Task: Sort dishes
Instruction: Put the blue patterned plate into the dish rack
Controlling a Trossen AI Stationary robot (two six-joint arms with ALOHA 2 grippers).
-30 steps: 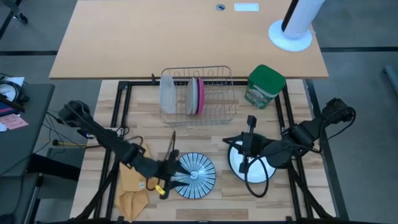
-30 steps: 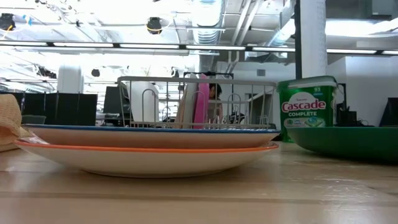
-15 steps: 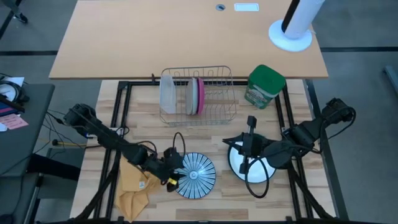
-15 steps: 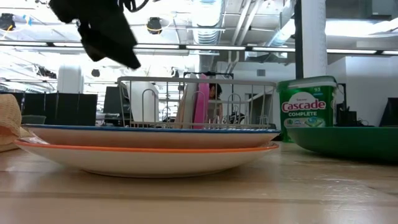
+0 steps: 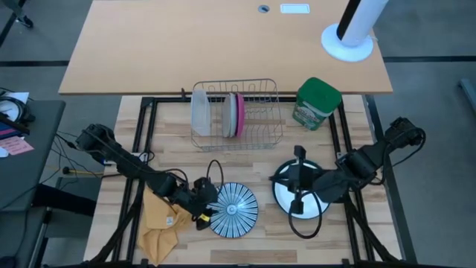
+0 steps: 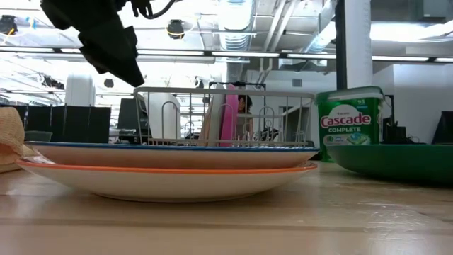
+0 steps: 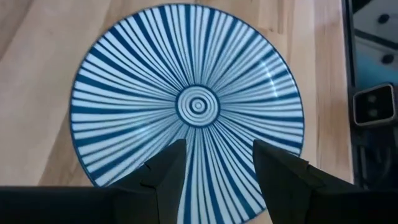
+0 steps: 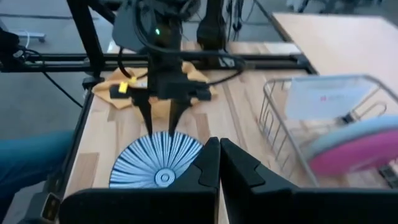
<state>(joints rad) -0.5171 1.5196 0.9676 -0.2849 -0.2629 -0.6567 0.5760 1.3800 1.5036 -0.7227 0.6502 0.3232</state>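
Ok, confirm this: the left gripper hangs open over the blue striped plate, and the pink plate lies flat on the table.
Wrong on the pink plate: the high view shows it standing on edge in the wire rack. The left gripper does hang open over the blue striped plate.

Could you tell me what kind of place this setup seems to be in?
Probably a robotics lab in an open-plan office or workshop: exposed ceiling ducts and strip lights overhead, a bare desk behind the table, and a dish rack staged as a kitchen prop.
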